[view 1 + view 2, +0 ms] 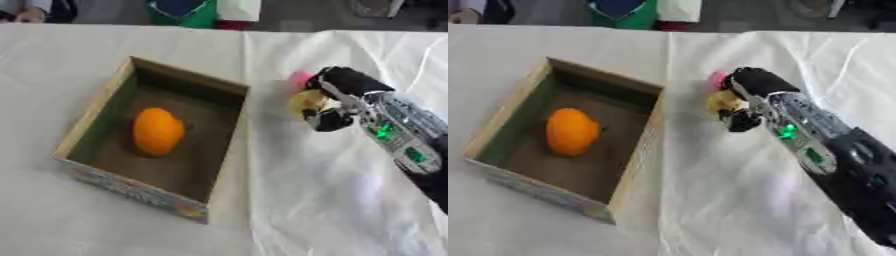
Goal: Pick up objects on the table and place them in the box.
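An open cardboard box point(92, 116) stands on the white cloth at the left, and an orange fruit point(157, 131) lies inside it on the brown floor. My right hand point(343, 97) comes in from the right and sits just right of the box's far corner. Its fingers are curled round a small yellow object point(304, 96), held a little above the cloth. Most of that object is hidden by the hand. My left hand shows in neither view.
A white cloth point(306, 200) covers the table, with a fold running down beside the box. Green and white items point(206, 11) stand beyond the far edge.
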### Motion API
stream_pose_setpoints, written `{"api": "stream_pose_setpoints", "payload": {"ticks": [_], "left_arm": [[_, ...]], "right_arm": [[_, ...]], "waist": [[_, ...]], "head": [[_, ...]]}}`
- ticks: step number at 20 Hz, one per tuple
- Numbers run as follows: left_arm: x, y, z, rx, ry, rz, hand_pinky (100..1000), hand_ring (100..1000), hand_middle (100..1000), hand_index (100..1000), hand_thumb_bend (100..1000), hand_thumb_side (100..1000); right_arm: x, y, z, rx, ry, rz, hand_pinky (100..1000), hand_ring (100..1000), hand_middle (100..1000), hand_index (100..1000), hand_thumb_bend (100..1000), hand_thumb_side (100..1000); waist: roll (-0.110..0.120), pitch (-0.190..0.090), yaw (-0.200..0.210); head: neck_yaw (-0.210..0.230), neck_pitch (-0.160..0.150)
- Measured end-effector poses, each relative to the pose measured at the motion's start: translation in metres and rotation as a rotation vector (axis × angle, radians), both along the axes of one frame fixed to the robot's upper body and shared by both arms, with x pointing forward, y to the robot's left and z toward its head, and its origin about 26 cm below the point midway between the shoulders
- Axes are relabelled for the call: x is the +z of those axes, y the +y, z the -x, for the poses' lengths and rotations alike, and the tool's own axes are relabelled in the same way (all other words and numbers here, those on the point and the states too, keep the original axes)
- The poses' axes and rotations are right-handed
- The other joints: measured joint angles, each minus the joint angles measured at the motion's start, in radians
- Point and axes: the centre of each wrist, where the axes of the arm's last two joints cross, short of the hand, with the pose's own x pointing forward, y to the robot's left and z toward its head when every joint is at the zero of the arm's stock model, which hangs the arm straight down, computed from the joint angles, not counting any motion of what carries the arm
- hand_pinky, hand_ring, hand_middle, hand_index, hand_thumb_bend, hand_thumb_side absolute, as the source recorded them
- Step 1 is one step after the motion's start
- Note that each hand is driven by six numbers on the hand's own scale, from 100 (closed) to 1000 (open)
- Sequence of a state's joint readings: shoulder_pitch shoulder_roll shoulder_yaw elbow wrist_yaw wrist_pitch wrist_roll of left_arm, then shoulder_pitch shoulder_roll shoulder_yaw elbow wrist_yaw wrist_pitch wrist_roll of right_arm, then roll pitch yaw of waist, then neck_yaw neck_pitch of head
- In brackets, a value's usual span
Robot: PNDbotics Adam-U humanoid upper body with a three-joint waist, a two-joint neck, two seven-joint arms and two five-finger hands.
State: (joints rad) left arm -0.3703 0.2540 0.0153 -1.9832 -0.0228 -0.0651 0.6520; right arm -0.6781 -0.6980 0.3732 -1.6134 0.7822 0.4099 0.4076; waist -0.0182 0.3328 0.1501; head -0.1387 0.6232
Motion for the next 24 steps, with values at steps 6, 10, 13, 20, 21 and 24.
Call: {"api": "stream_pose_setpoints", "payload": {"ticks": [6,10,13,20,21,24], "left_arm": [[0.0,0.0,0.0,0.0,0.0,0.0,472,622,609,747,100,999],[0.0,0.0,0.0,0.0,0.0,0.0,471,622,609,747,100,999],[0.0,0.0,0.0,0.0,0.0,0.0,471,622,609,747,100,998],[0.0,0.0,0.0,-0.001,0.001,0.001,471,623,610,747,100,997],[0.0,0.0,0.0,-0.001,0.001,0.001,471,623,610,747,100,996],[0.0,0.0,0.0,-0.003,0.001,0.002,472,624,610,747,100,995]], "right_arm": [[0.032,0.002,0.017,0.026,-0.066,-0.078,618,585,431,504,100,344],[0.058,0.006,0.031,0.061,-0.128,-0.134,619,577,422,498,100,272],[0.078,0.011,0.042,0.096,-0.182,-0.169,618,573,415,494,100,291],[0.121,0.041,0.063,0.238,-0.289,-0.184,618,570,414,494,100,305],[0.125,0.047,0.065,0.266,-0.293,-0.188,618,570,414,493,100,306],[0.132,0.068,0.068,0.351,-0.285,-0.198,617,569,413,493,100,308]], "waist": [[-0.002,-0.003,-0.006],[-0.002,-0.007,-0.008],[-0.002,-0.008,-0.008],[-0.003,-0.018,-0.009],[-0.003,-0.02,-0.008],[-0.002,-0.021,-0.007]], "head": [[0.004,0.0],[0.005,0.0],[0.005,0.0],[0.001,0.002],[0.0,0.002],[-0.005,0.008]]}}
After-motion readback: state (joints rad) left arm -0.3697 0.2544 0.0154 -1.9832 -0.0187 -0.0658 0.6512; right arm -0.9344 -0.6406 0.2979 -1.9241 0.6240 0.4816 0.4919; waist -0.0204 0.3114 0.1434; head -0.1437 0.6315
